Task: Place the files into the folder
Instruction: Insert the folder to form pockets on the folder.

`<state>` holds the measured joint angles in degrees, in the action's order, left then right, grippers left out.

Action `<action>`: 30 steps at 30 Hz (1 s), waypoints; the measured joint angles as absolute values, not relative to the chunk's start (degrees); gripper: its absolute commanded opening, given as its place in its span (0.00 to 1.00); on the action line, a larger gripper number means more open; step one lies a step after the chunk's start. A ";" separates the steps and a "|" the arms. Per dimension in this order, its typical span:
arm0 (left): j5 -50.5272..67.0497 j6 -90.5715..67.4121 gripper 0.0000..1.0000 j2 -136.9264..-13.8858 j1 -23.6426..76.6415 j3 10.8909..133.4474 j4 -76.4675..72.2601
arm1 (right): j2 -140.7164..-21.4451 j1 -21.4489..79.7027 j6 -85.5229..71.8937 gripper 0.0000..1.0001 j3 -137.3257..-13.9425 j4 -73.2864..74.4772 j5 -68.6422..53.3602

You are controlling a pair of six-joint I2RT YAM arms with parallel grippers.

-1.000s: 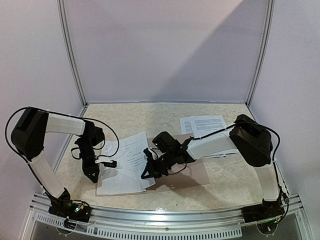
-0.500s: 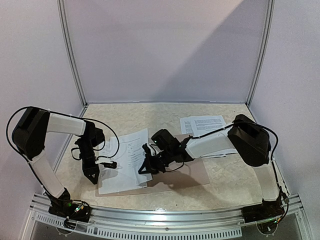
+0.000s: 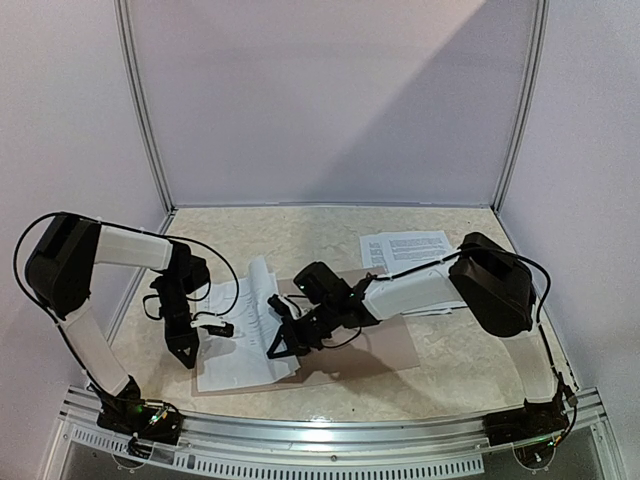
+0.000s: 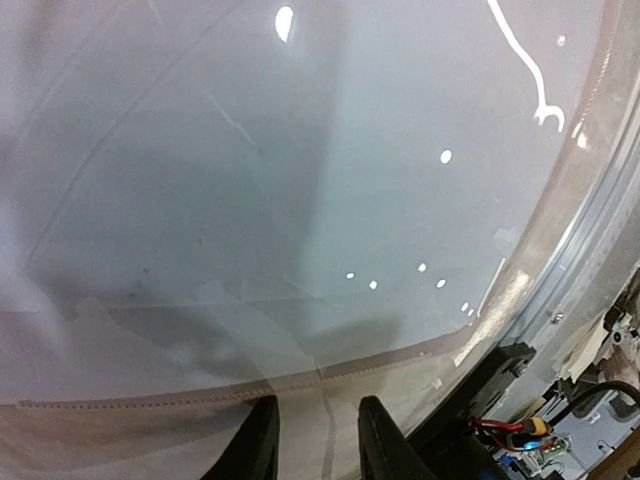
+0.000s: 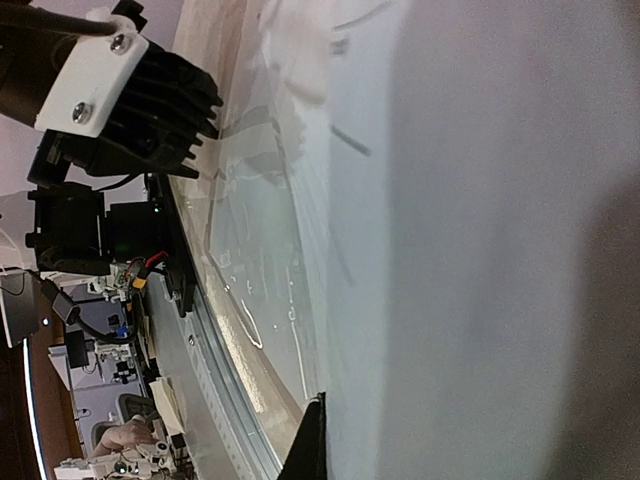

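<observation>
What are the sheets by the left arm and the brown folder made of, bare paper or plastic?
Sheets: white paper, apparently inside a clear glossy plastic sleeve; the left wrist view shows sharp glints and reflections on see-through film. Folder: matte taupe, perhaps coated card or plastic; no shine, so the look leaves it open.

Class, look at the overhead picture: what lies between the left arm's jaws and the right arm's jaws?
The files: white sheets spread between them, one edge curled upward beside the right arm's jaws. The top external view shows this.
</observation>
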<state>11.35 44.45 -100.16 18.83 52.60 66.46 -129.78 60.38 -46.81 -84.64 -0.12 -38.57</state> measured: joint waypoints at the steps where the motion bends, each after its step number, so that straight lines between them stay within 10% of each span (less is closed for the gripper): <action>1: 11.35 44.49 0.31 -100.16 18.74 52.62 66.52 | -129.78 60.36 -46.81 0.00 -84.64 0.14 -38.41; 11: 11.20 44.56 0.36 -100.18 15.94 52.58 67.07 | -130.34 60.34 -50.02 0.04 -84.66 0.91 -35.03; 18: 11.53 43.64 0.35 -100.99 15.49 53.06 67.37 | -130.76 60.45 -50.68 0.39 -85.60 2.35 -34.68; 30: 11.92 42.72 0.33 -100.97 14.72 52.75 67.07 | -124.75 59.70 -46.74 0.44 -86.21 19.97 -26.17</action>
<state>11.92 42.72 -100.97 14.72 52.75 67.07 -124.75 59.70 -46.74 -86.21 19.97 -26.17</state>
